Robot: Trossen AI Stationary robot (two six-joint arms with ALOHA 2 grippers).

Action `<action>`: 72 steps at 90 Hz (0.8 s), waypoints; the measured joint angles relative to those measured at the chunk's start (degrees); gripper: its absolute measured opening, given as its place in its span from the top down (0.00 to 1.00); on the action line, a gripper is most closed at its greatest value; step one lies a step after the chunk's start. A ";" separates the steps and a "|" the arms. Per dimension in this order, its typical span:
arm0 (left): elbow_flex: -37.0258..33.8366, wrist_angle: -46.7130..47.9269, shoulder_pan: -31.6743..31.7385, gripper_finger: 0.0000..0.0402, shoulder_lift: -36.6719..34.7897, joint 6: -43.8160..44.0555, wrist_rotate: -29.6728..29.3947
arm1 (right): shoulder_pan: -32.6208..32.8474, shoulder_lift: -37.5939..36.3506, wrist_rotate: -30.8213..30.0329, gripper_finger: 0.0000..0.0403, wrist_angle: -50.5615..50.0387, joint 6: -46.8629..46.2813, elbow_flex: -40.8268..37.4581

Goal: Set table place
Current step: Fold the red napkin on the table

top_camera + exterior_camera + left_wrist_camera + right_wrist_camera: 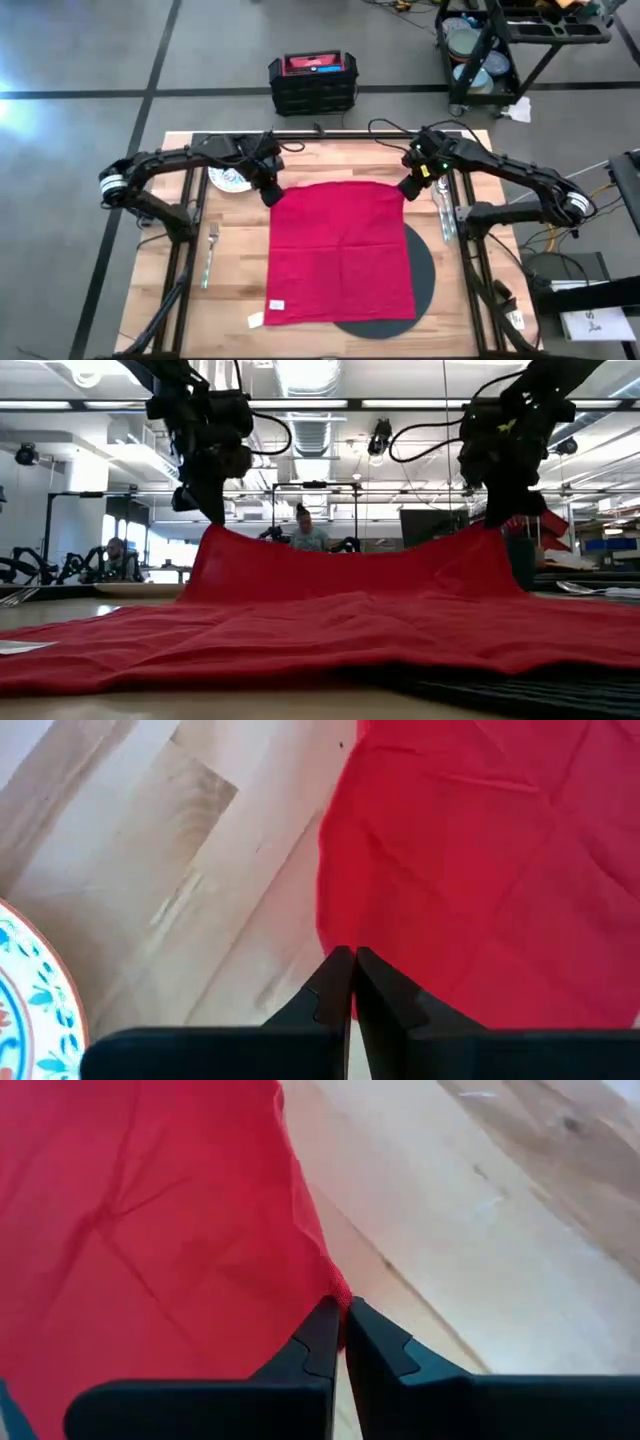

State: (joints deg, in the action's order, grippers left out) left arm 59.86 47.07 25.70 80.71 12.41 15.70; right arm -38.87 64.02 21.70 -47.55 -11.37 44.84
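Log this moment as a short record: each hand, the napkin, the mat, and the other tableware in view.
left hand: shut on red napkin's far left corner, lifted
right hand: shut on the far right corner, lifted
red napkin: spread open, far edge raised, partly covering the mat
mat: dark, round, showing at the napkin's right and near edge
plate: beside left arm
fork: left of napkin
other cutlery: right of napkin

One napkin (340, 250), one mat (420, 270), one plate (228, 180), one fork (210, 255), two tools.
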 joint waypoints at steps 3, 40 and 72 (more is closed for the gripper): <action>0.00 0.02 -0.33 1.00 0.00 0.57 -0.02 | 0.67 -0.72 0.05 1.00 -0.22 -0.52 -0.01; 0.00 0.23 -6.58 1.00 -0.36 6.25 -2.49 | 10.14 -7.71 -0.52 1.00 -0.83 -7.87 -0.02; 0.00 0.73 -14.92 1.00 -4.42 14.07 -3.45 | 17.14 -9.23 -1.21 1.00 -1.53 -11.46 -0.02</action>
State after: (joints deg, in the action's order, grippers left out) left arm 59.86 47.80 10.77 76.29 26.47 12.26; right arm -21.73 54.79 20.48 -49.08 -22.83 44.82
